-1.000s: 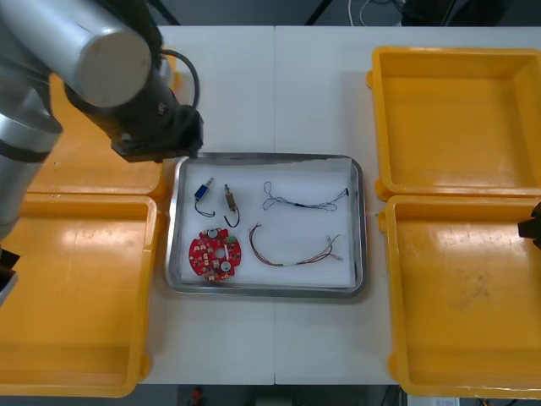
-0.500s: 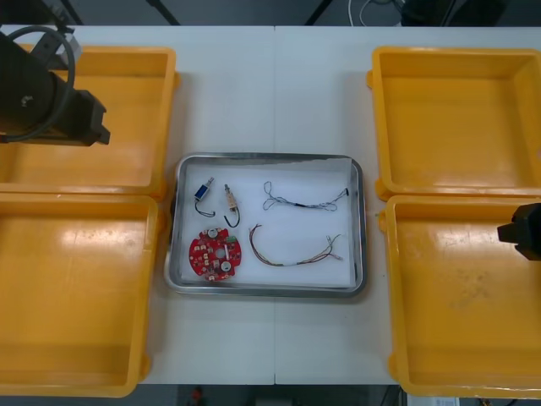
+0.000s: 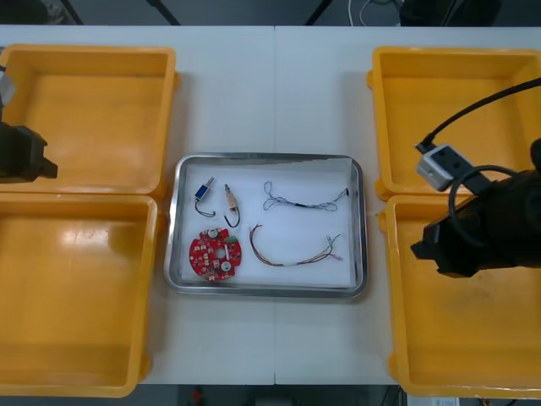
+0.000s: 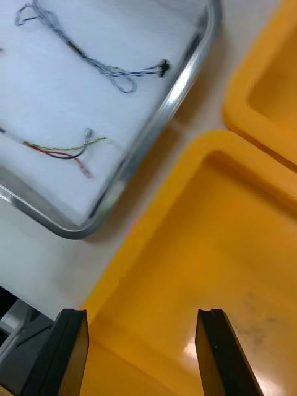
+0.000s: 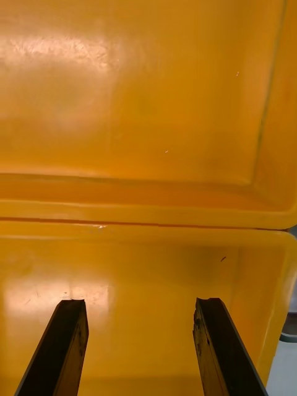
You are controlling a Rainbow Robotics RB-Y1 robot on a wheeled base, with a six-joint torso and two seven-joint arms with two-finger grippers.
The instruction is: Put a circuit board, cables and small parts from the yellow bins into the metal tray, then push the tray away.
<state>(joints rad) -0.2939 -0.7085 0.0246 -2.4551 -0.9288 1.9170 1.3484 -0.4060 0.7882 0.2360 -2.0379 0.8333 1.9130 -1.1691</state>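
Front view, robot's side first: the near R yellow bin (image 3: 473, 338) and near L yellow bin (image 3: 72, 296) are sitting at the table's (image 3: 270, 338) near corners, w/ nothing showing inside either. The R arm (image 3: 486, 228) is hanging over the near R yellow bin's far inner part, close to the tray, w/ a black lead looping off it. In the R wrist view the R gripper (image 4: 141, 312) is holding its fingers wide apart w/ nothing btwn them, hovering above that bin's floor by its tray-side wall.

Mid-table, the metal tray (image 3: 269, 157) is lying btwn the L and R bins, white inside. Everything for the job is resting in it:
- The round red circuit board (image 3: 214, 253) is lying in the near L corner.
- The red & yellow cable (image 3: 292, 254) is curving along just R of the board.
- Two small metal parts (image 3: 203, 190) are sitting just beyond the board, in the far L corner.
- The twisted blue & white cable (image 3: 300, 203) is stretching across the far R part, its black end near the R rim.

At the L edge, the L gripper (image 5: 140, 302) is hanging over the wall where the two L bins are meeting. Its fingers are also standing apart, gripping nothing.

Farthest off, the far L yellow bin (image 3: 89, 110) and far R yellow bin (image 3: 456, 118) are sitting w/ nothing showing inside.
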